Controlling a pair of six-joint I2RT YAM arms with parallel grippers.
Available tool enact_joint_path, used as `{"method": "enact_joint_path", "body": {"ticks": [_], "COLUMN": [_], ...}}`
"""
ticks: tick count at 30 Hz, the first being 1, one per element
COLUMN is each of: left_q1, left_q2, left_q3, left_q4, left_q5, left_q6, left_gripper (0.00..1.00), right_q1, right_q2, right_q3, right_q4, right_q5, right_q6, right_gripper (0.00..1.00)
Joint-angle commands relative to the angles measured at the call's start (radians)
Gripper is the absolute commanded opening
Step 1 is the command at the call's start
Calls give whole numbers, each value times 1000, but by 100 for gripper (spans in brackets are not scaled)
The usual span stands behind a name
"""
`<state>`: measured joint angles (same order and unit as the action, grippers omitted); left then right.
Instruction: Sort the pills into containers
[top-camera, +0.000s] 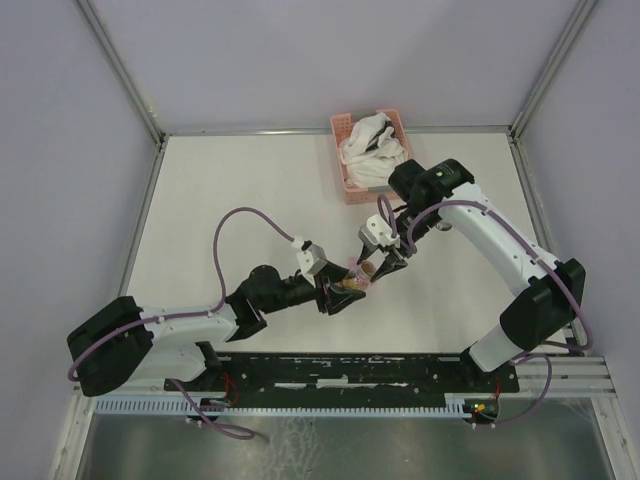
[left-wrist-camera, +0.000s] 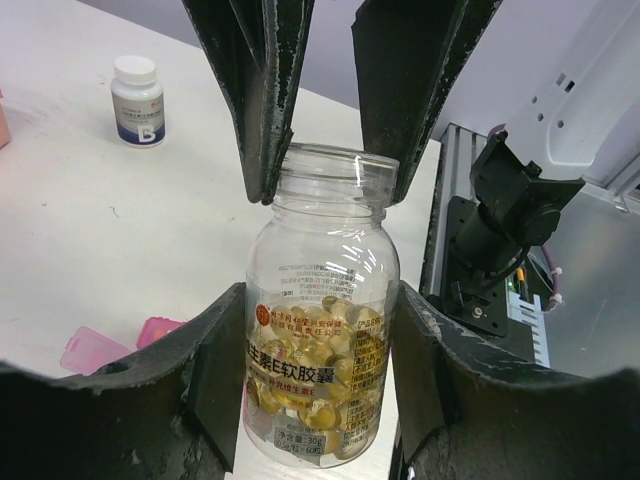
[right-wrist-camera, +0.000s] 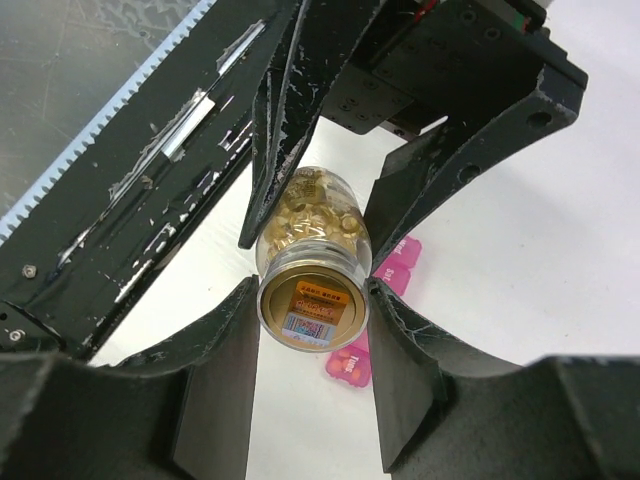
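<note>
Bright diffuse light; faint shadows on table (top-camera: 250, 200); glints on jar (left-wrist-camera: 322, 250); near foreground blurred in 2 wrist views.

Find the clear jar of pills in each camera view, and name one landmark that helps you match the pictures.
Top external: the jar is a tiny speck near centre, between the two grippers.
Left wrist: it fills the middle, mouth towards the top edge.
Right wrist: centre, seen end-on.
Shared landmark: the left gripper and right gripper, closed on it from opposite sides in all three.
</note>
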<state>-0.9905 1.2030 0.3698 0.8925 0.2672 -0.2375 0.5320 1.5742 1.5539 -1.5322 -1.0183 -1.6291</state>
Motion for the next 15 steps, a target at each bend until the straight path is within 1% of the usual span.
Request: {"method": "enact_joint_path", "body": {"ticks": [1, 6, 10, 12, 14, 15], "left_q1": [4, 3, 5, 5, 6, 5], "left_q2": [15, 16, 9, -1, -10, -16], "left_q3": [14, 5, -9, -21, -27, -28], "left_q4": [-25, -24, -19, -4, 0, -6], "left_q5": [19, 28, 2, -2, -7, -13], "left_q6": [-33, -33, -38, -41, -41, -41], "left_gripper": [3, 3, 3, 3, 3, 3], "right_q1": [-18, -22, -23, -24, -31, -43], "right_q2": [-3, -17, -52, -67, -75, -76], "right_q3": [53, 50, 18, -6, -19, -23], "right_q4": [-131, -157, -121, -84, -41, -5], "right_q5": [-46, 5, 42, 52, 62, 63], "right_q6": [-147, -245, -243, -214, -153, -97], "right_gripper": [26, 27, 27, 28, 27, 27]}}
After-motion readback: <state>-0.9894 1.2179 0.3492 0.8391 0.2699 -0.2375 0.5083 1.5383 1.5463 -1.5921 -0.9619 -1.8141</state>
